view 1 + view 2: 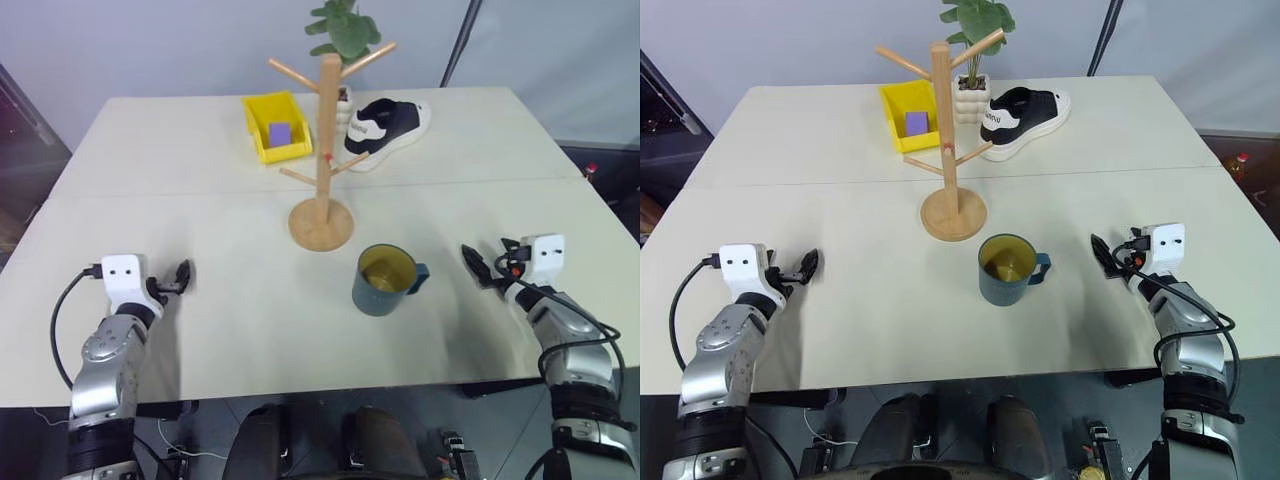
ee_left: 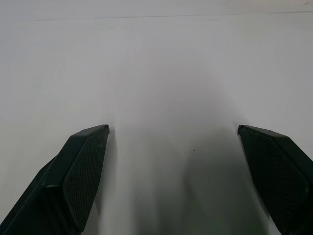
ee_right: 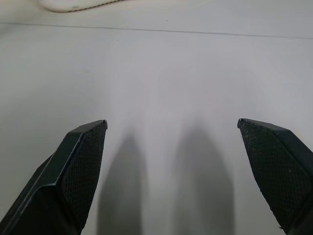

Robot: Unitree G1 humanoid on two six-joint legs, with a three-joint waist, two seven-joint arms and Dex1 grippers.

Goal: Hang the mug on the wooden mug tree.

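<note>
Head views: the mug [image 1: 384, 281] stands upright on the table [image 1: 250, 330], near the front edge and between the two arms, nearer the right one. Its handle points toward the robot's right. The yellow interior is visible from above. The mug is free of both grippers and sits just in front of the tree [image 1: 324, 150], slightly to its right, with a gap between mug and round base. The tree stands upright near the table's middle; its pegs carry nothing.

Behind the tree, a yellow bin [image 1: 276, 127] holds a purple block [image 1: 280, 133]. A black-and-white shoe [image 1: 388, 127] lies to the right of the bin, and a plant [image 1: 343, 30] in a white pot stands at the far edge (partly behind the post).

The left gripper [image 1: 181, 276] hovers low over the table at the robot's left, well apart from the mug. The right gripper [image 1: 478, 264] sits at the robot's right, nearer the mug but not touching it.

Left wrist view: the two fingers [image 2: 78, 171] stand wide apart over bare tabletop, holding nothing.

Right wrist view: the fingers [image 3: 73, 171] are likewise spread wide with nothing between them; a table seam [image 3: 156, 30] runs across ahead.
</note>
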